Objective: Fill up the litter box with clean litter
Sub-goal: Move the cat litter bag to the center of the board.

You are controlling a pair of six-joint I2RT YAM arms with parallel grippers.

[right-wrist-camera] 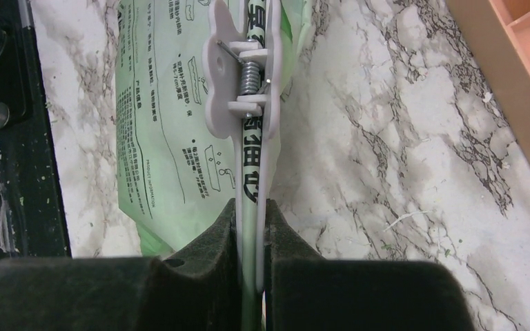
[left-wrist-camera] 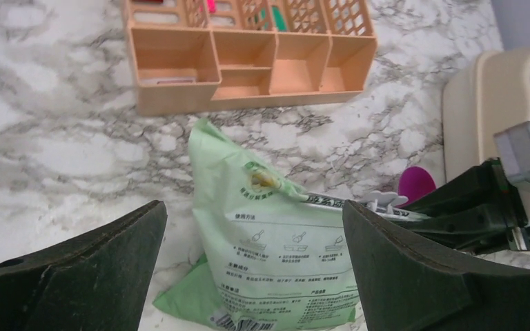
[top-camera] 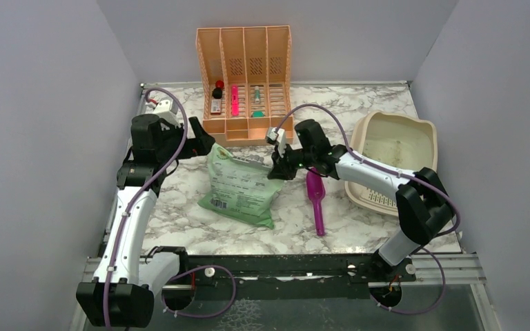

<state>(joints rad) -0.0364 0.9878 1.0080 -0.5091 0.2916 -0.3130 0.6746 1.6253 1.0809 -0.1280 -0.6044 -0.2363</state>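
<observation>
1. Litter box (top-camera: 424, 131) sits at the table's far right in the overhead view, its floor nearly bare. No clean litter shows loose; it is presumably inside the pale green bag (top-camera: 238, 186) lying mid-table, well apart from the tray. Your right gripper (top-camera: 279, 165) is at the bag's top edge and your left gripper (top-camera: 203, 146) is near its other corner. A magenta scoop (top-camera: 316, 200) lies between bag and box. Lift from one end only and the bag may swing and sweep the scoop away.

2. Left wrist view: the left fingers (left-wrist-camera: 76, 276) stand wide apart, holding nothing, with the bag (left-wrist-camera: 276, 255) below and between them. Unbraced, it can slide or tip toward the peach organizer (left-wrist-camera: 248, 69) when your other arm pulls.

3. Right wrist view: the right fingers (right-wrist-camera: 203, 241) are pinched together on the white spring clip (right-wrist-camera: 245, 76) that seals the bag's folded mouth. Squeeze too lightly and the clip may not let go. Tug it off hard and granules could spill on the marble table (right-wrist-camera: 400, 172) rather than in the box.
</observation>
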